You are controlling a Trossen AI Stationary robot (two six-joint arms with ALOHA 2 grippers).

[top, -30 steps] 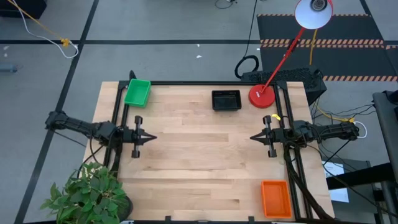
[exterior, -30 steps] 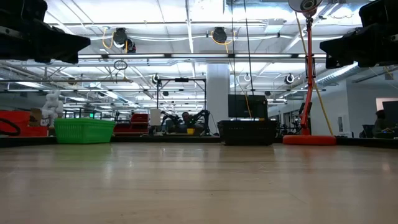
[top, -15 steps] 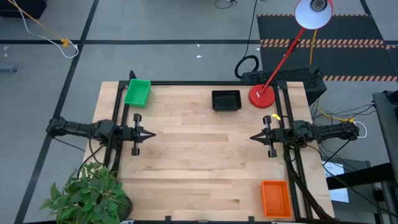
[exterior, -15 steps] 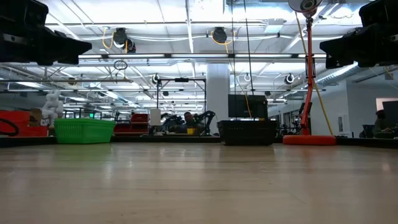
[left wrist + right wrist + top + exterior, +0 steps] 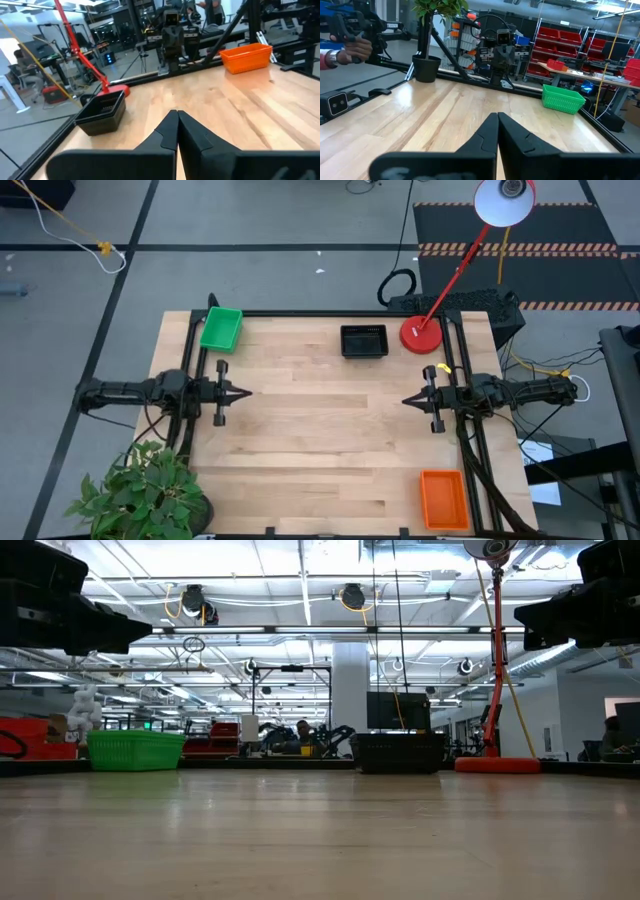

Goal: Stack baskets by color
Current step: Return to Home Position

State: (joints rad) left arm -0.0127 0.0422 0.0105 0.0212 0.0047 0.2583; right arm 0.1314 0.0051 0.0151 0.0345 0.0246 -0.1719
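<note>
orange baskets (image 5: 442,498) at worktop (image 5: 320,440) 5 o'clock corner. left pincer (image 5: 246,392) at 9 o'clock edge, right pincer (image 5: 405,400) at 3 o'clock, both narrow, tips touching, empty. green baskets (image 5: 221,328) at 11 o'clock corner. black baskets (image 5: 363,341) at 12 o'clock, near red lamp base (image 5: 421,335).

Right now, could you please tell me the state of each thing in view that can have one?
Left gripper: shut, empty, at the left side of the table.
Right gripper: shut, empty, at the right side.
Green baskets: one upright pile, far left corner.
Black baskets: one upright pile, far edge.
Orange baskets: one upright pile, near right corner.
Red lamp base: flat on the table, beside the black baskets.
</note>
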